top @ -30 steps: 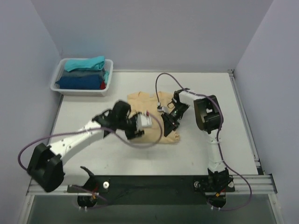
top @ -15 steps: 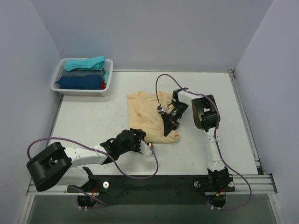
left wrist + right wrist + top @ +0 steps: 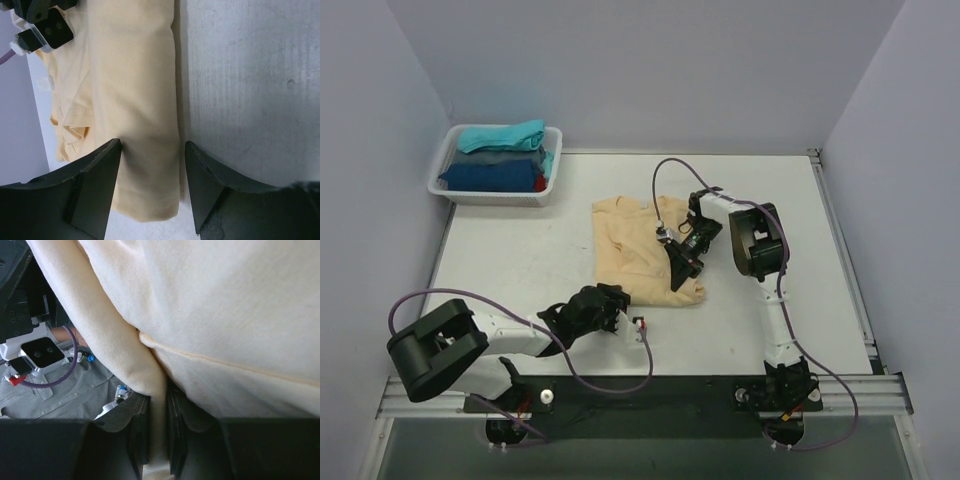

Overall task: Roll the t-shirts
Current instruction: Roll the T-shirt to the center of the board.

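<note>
Lowered to the shirt's near edge, the left tool sits low, jaws apart, the shirt's folded edge between them, while the right tool is clamped on a fold.

basket far left, t-shirt mid-table, left gripper before it, right gripper at its right edge

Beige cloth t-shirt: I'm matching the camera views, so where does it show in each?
Top external: the beige cloth t-shirt lies near the picture's centre.
Left wrist: upper left to centre, its folded edge running down into the open left end effector.
Right wrist: fills most of the frame.
Shared landmark: the right end effector, pinching the shirt's edge.
</note>
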You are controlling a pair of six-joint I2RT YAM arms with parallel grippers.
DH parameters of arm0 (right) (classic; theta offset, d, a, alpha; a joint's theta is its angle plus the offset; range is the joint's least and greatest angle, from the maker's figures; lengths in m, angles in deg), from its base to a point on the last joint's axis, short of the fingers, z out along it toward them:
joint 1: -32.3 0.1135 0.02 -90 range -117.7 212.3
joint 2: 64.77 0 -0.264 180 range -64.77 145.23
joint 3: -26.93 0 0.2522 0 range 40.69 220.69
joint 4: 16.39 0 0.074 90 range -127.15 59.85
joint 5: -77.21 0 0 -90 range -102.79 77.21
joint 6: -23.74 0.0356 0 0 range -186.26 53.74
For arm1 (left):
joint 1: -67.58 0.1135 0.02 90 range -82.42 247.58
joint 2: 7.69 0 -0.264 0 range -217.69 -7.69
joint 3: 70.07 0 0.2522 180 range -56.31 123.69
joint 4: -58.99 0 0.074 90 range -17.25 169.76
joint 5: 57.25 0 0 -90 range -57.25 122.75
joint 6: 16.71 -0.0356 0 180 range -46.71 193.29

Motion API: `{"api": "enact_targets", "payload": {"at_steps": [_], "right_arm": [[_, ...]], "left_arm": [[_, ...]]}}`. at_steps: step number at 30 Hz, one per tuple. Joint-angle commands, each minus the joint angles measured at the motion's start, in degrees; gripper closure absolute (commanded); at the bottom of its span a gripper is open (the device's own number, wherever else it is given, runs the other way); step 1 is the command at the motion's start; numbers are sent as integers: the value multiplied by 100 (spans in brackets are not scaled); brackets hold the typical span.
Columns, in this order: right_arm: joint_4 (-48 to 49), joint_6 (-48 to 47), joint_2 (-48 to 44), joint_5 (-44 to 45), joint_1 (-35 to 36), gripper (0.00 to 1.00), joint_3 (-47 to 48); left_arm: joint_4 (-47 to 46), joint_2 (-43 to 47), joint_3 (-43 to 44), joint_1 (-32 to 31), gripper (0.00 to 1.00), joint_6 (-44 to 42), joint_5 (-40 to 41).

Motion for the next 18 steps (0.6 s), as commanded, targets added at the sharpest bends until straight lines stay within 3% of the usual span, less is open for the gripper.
{"api": "enact_targets", "payload": {"at_steps": [1, 5, 9, 13, 16, 18], "right_arm": [[-234, 116, 230, 237, -59, 100, 92], [-260, 116, 248, 237, -68, 100, 110], [-278, 90, 256, 176, -85, 100, 110], [-295, -94, 90, -52, -208, 91, -12], [-190, -288, -515, -211, -454, 82, -162], [-164, -576, -1200, -273, -656, 79, -268]], "left_arm": [[-407, -450, -55, -45, 37, -39, 156], [-944, -907, -169, -37, 39, -214, 315], [-418, -970, 94, -28, 82, -75, 271], [723, -812, 558, 16, 94, 268, 96], [1629, -628, 911, 174, 99, 593, -308], [2486, -504, 1411, 472, 100, 857, -1010]]}}
